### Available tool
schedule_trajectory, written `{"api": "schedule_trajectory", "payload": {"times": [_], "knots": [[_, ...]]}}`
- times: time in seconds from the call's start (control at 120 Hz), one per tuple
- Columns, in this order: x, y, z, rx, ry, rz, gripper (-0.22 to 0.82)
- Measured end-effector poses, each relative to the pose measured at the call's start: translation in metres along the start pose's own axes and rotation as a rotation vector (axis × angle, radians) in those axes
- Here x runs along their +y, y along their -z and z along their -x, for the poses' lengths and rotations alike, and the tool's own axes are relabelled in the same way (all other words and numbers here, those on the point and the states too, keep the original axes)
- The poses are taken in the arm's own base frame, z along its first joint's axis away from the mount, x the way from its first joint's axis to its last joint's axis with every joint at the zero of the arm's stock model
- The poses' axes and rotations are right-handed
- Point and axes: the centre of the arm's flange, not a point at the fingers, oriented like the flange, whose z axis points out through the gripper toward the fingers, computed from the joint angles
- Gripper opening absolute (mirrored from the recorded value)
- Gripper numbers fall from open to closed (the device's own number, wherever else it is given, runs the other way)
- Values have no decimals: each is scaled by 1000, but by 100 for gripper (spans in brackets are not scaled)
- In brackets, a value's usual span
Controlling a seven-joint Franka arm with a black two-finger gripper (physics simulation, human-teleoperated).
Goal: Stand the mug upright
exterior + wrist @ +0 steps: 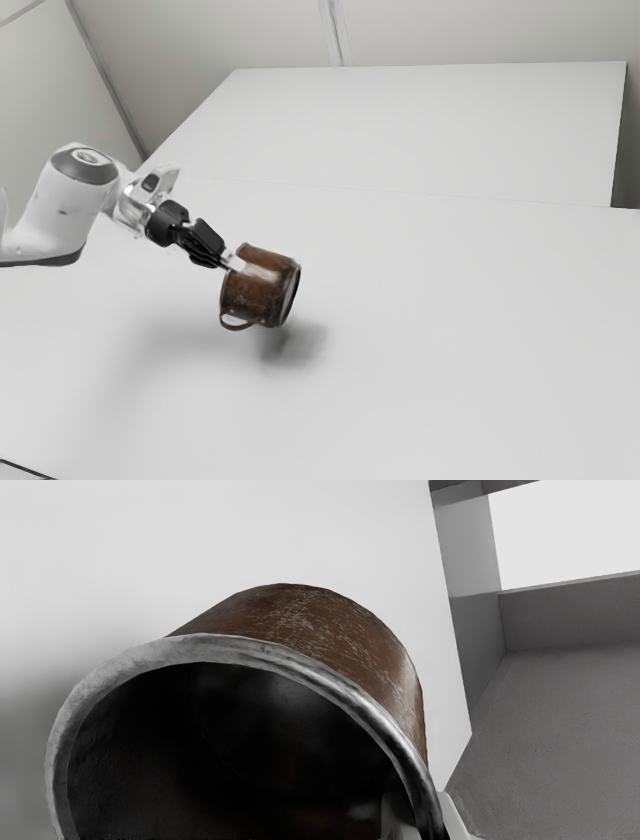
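In the exterior view my gripper [235, 263] is shut on the wall of the brown metal mug [262, 288], near its upper edge. The mug hangs tilted on its side above the table, with a shadow beneath it and its handle [237, 323] low on the side toward the arm. In the wrist view the mug [320, 615] turns its dark opening and grey rim toward the camera. There the gripper [421, 812] has one finger inside the mug and the other outside, the rim pinched between them.
The white table [470, 330] extends around and below the mug. A pale wall [480, 30] stands behind the table's far edge. Grey wall structures [560, 720] lie beyond the table edge in the wrist view.
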Motion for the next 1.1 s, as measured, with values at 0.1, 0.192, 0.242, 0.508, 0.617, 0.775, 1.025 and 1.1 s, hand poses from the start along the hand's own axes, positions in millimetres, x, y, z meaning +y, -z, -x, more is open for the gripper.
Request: {"api": "schedule_trajectory", "payload": {"times": [0.1,0.192,0.242,0.508,0.617,0.775,1.025,1.1], "knots": [[18,27,-8,-106,-41,-233,-18],[27,32,-14,-195,-48,-403,-18],[31,28,-19,-239,-57,-484,-18],[49,12,-41,-348,-121,-858,-18],[36,10,-40,-352,-120,-967,-18],[12,-12,-28,-343,-109,-1036,-18],[-8,-44,-20,-304,-86,-1064,-18],[-13,-46,-20,-291,-68,-1065,-14]]}}
